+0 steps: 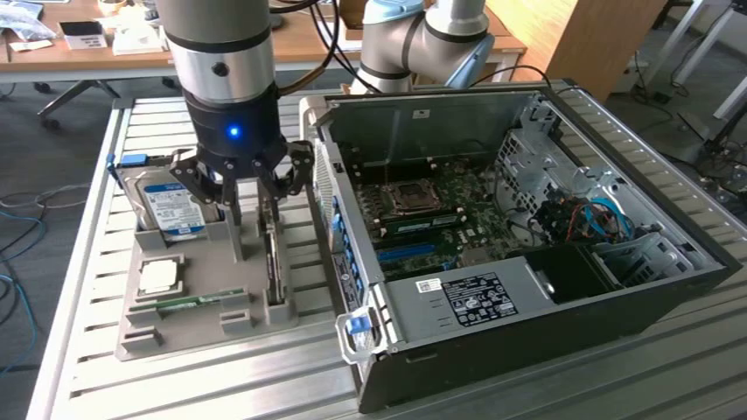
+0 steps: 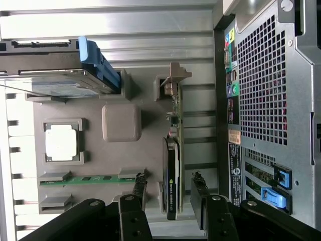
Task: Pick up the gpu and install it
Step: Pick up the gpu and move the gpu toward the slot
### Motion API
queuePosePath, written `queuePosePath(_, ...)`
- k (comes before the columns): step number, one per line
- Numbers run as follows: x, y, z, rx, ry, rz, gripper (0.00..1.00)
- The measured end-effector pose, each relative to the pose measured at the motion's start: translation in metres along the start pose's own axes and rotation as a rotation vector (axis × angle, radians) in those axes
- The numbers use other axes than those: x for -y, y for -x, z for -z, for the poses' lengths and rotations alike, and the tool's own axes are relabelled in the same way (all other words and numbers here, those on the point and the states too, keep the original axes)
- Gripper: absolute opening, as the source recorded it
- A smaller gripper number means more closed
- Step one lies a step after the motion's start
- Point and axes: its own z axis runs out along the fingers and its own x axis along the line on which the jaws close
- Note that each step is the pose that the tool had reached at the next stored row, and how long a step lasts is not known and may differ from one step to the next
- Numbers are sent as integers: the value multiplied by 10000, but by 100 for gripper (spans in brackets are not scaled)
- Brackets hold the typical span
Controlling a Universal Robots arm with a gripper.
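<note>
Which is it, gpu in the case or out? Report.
Out. The gpu stands on edge in the tray, beside the case; the open gripper straddles it.

The gpu point(image 1: 273, 271) is a thin dark circuit card standing upright on its long edge in a narrow slot of the grey holder point(image 1: 198, 328). The slot runs near to far along the holder's side at the exterior view's right, just beside the open computer case point(image 1: 526, 359) but apart from it. A silver metal bracket point(image 2: 176, 75) caps one end of the card; a black cooler block point(image 2: 169, 183) covers the other half, with bare board and small parts between
</note>
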Motion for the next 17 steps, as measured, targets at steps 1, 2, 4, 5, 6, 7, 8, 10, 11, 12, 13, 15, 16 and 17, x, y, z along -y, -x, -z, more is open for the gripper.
queuePosePath(1,0,0,-3,-1,-1,1,49)
queuePosePath(2,0,0,-6,-1,-1,1,49)
queuePosePath(4,1,0,-9,0,0,1,49)
queuePosePath(5,1,0,-10,0,0,1,49)
queuePosePath(6,1,0,-11,-1,0,1,49)
queuePosePath(7,1,0,-12,0,0,0,49)
queuePosePath(8,1,0,-13,0,0,1,49)
queuePosePath(10,1,0,-17,1,1,1,49)
queuePosePath(11,1,0,-20,1,1,1,49)
queuePosePath(12,1,0,-24,2,2,1,49)
queuePosePath(13,2,0,-31,2,2,1,49)
queuePosePath(15,2,-1,-47,1,1,1,49)
queuePosePath(16,3,-1,-56,1,0,1,49)
queuePosePath(17,3,-1,-65,1,0,1,49)
